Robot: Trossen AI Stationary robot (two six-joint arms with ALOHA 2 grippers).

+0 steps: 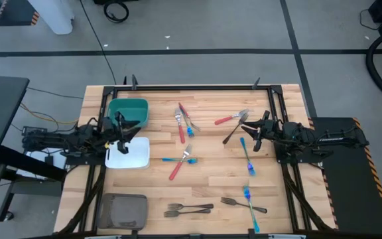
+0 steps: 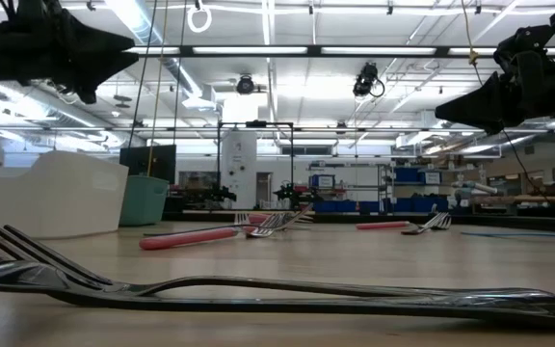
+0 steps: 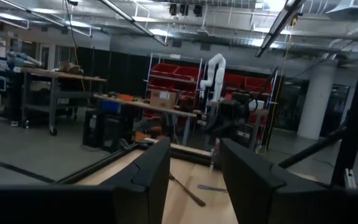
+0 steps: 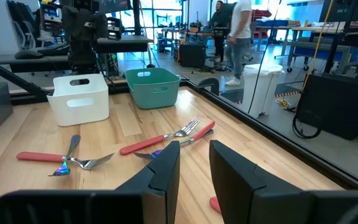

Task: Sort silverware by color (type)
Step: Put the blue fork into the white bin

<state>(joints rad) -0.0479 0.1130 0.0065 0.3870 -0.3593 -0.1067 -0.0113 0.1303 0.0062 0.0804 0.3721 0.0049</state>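
Silverware lies scattered on the wooden table. Red-handled forks (image 1: 181, 125) (image 1: 229, 120) (image 1: 176, 170) lie flat, as do blue-handled pieces (image 1: 246, 155) (image 1: 251, 207) (image 1: 177, 160). All-dark forks (image 1: 190, 209) (image 1: 241, 203) rest near the near edge, and two overlapping dark forks fill the low view's foreground. My left gripper (image 1: 126, 135) (image 3: 194, 180) hovers open between the green bin and the white bin. My right gripper (image 1: 249, 136) (image 4: 194, 165) hovers open above the right-hand silverware, beside a dark utensil (image 1: 233, 132). Neither holds anything.
A green bin (image 1: 130, 111) and a white bin (image 1: 130, 154) stand at the table's left, and a grey bin (image 1: 121, 211) sits at the near left corner. A black frame runs along the table's edges. A person (image 4: 235, 34) stands in the room beyond the table.
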